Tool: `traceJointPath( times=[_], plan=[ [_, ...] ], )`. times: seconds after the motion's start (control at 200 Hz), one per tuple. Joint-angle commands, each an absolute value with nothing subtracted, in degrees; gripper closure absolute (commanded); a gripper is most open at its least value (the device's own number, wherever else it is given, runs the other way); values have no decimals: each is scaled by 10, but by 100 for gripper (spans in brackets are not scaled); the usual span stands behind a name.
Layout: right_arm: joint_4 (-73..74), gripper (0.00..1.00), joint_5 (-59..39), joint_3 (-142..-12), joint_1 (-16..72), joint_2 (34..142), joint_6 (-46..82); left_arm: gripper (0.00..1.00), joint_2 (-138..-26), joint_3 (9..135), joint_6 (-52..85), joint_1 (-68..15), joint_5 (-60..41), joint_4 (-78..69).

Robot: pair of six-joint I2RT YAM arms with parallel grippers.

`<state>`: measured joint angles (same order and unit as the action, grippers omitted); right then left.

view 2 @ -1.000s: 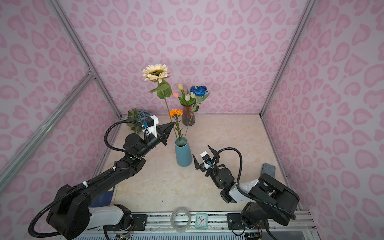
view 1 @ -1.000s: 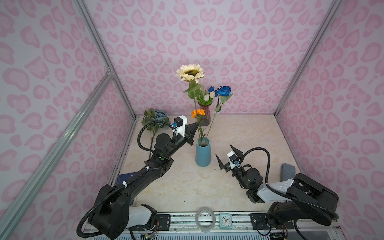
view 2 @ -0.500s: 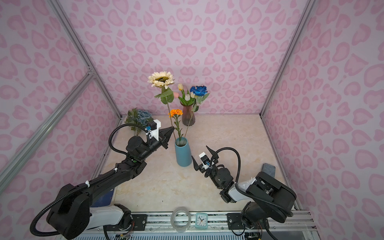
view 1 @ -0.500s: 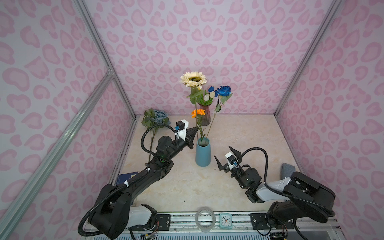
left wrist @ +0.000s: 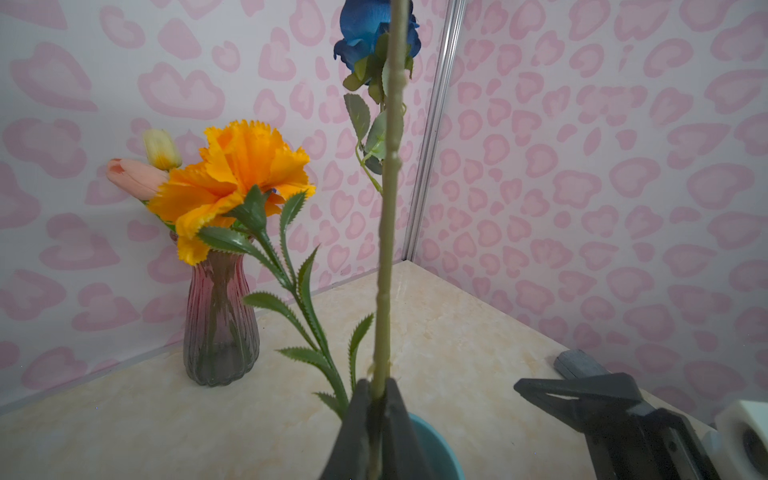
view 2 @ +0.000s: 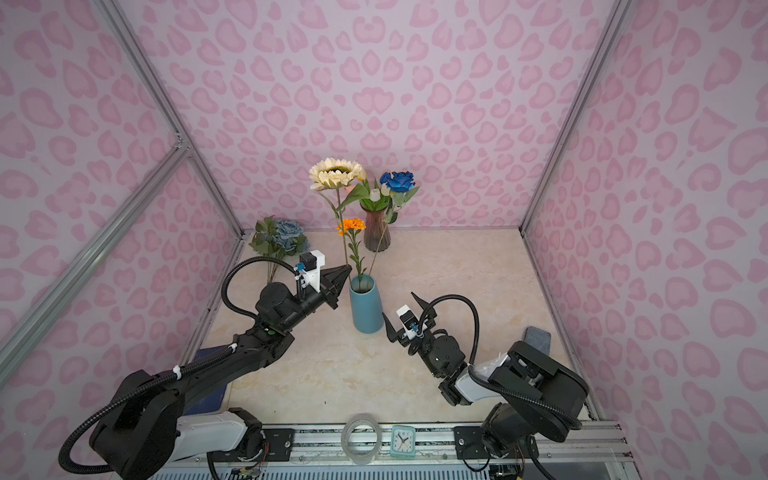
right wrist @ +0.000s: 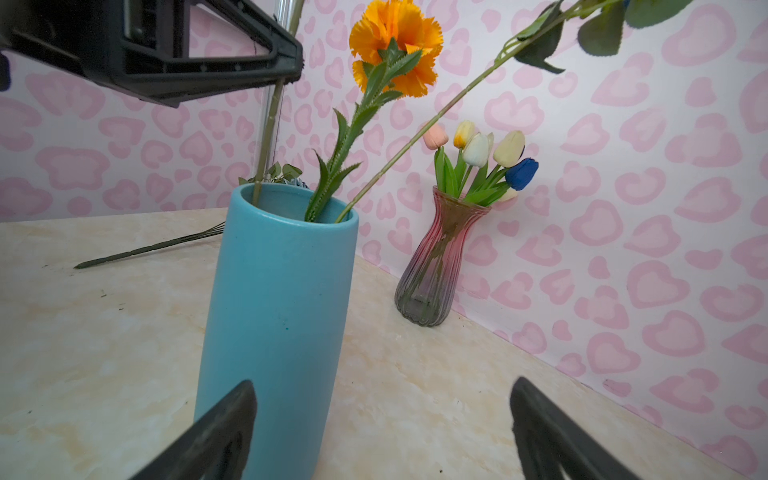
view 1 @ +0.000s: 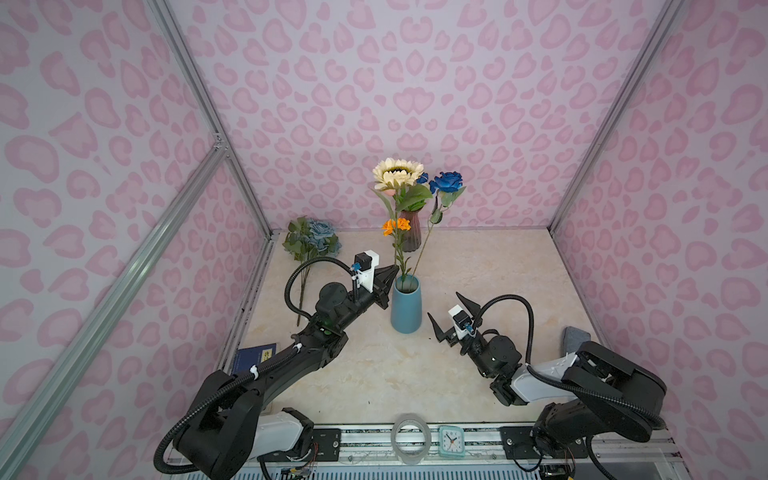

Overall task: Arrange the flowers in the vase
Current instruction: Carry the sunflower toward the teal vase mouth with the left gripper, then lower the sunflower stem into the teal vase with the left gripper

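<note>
Sunflower stem pinched in your left gripper, foot inside the teal vase at centre frame, your right gripper spread wide, empty, just right of it.

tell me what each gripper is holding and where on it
The left gripper pinches the cream sunflower by the low end of its stem, just above the blue vase rim. The right gripper is open and holds nothing.

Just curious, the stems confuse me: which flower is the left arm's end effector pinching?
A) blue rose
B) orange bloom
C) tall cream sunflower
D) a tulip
C: the left end effector is closed on the stem of the cream sunflower, just above the blue vase.
</note>
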<state>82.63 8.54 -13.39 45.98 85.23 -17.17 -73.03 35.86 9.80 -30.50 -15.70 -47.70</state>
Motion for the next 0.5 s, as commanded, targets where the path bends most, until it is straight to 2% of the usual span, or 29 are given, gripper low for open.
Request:
traceJointPath(
  times=[0.0,0.495],
  plan=[
    [855,6,80,-134,460,856,-171,90,-723,348,93,-308,-146,-505],
    [864,5,77,-135,460,865,-170,83,-700,310,88,-314,-120,-493]
  ],
)
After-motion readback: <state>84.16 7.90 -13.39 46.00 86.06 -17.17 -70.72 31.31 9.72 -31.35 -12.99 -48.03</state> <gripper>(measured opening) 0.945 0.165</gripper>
